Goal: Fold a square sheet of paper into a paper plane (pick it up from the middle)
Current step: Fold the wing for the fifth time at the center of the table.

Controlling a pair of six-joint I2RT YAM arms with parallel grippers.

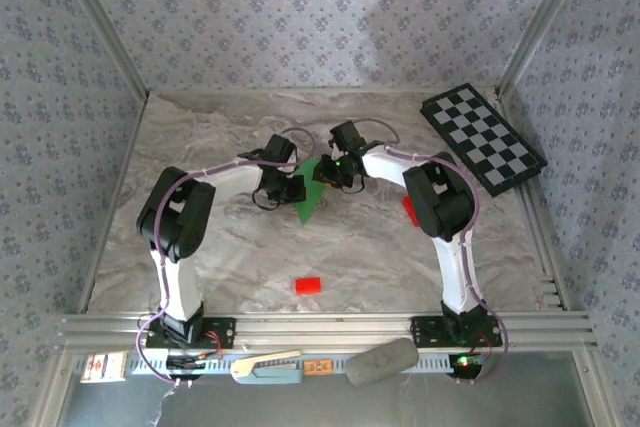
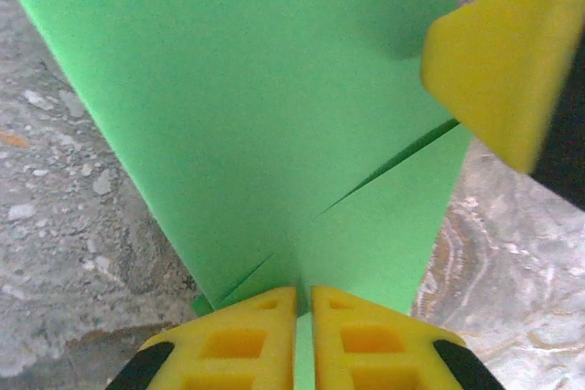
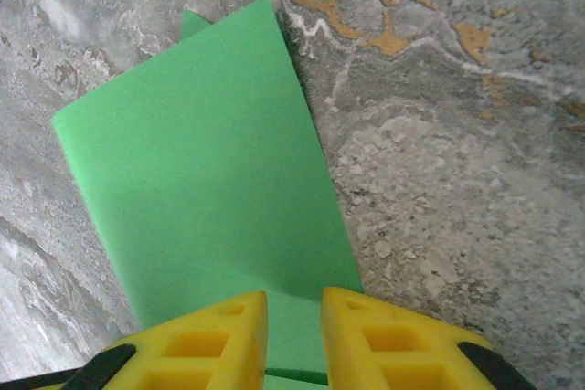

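left gripper (image 1: pixel 288 187) at mid tabletop (image 1: pixel 200 137), fingers (image 2: pixel 247 340) nearly together, just opening over the near edge of the green paper (image 2: pixel 265 107). paper folded to a pointed shape, creased flaps visible, tip toward the arm bases, lying between both grippers. small red block (image 1: pixel 308 285) nearer the bases, well apart. right gripper (image 1: pixel 336 173) part open over the paper's other end, fingers (image 3: pixel 375 340) narrowly spaced with green between. red wedge (image 1: pixel 409 209) beside the right arm; checkerboard (image 1: pixel 483 137) far right.

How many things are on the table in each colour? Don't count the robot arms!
Green: 1, the folded paper
Red: 2, the block and the wedge piece
Black-and-white: 1, the checkerboard
Total: 4
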